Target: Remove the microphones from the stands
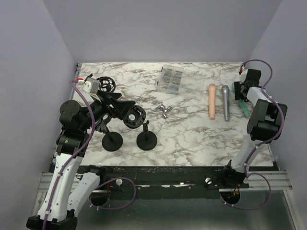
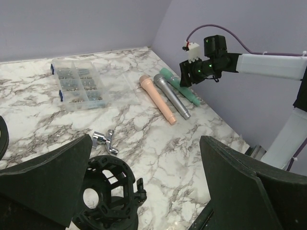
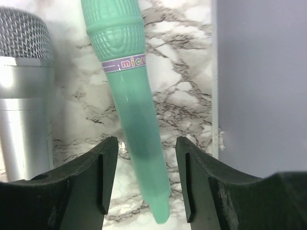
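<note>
Three microphones lie on the marble table at the right: a peach one (image 1: 211,100), a silver one (image 1: 225,102) and a green one (image 1: 245,109). My right gripper (image 1: 241,93) is open, its jaws either side of the green microphone's (image 3: 132,110) handle without touching it. The silver one (image 3: 24,96) lies just left of it. Two black stands with round bases (image 1: 146,140) (image 1: 112,141) stand at the left. My left gripper (image 1: 123,108) is open over an empty black shock mount (image 2: 103,196).
A clear plastic parts box (image 1: 171,76) sits at the back centre. A small chrome fitting (image 1: 164,110) lies mid-table. The purple side wall (image 3: 261,81) is close on the right of the green microphone. A second ring mount (image 1: 108,85) is behind my left arm.
</note>
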